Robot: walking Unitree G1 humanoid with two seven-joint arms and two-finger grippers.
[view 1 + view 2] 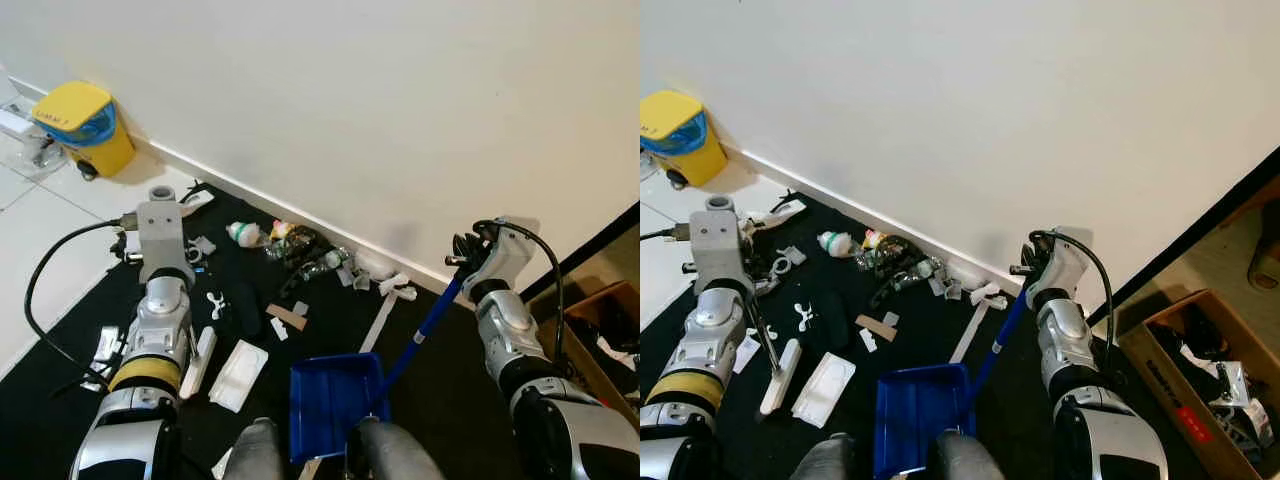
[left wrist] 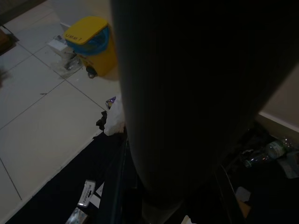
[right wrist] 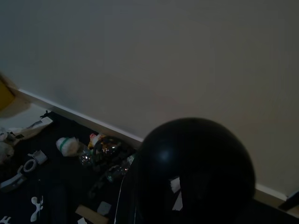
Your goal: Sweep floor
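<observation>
Litter lies on a black mat along the white wall: a clear bottle with a green cap, a dark tangle with more bottles, a cardboard scrap and white bits. A blue dustpan rests on the mat just before my legs. Its blue handle slants up to my right gripper, which is shut on its black top end. My left arm reaches forward on the left, with my left gripper shut on a thin broom handle. The white broom head lies on the mat.
A yellow bin stands on the white tiles at the far left by the wall. A white tray lies left of the dustpan. An open cardboard box with clutter sits at the right. A black cable loops off my left arm.
</observation>
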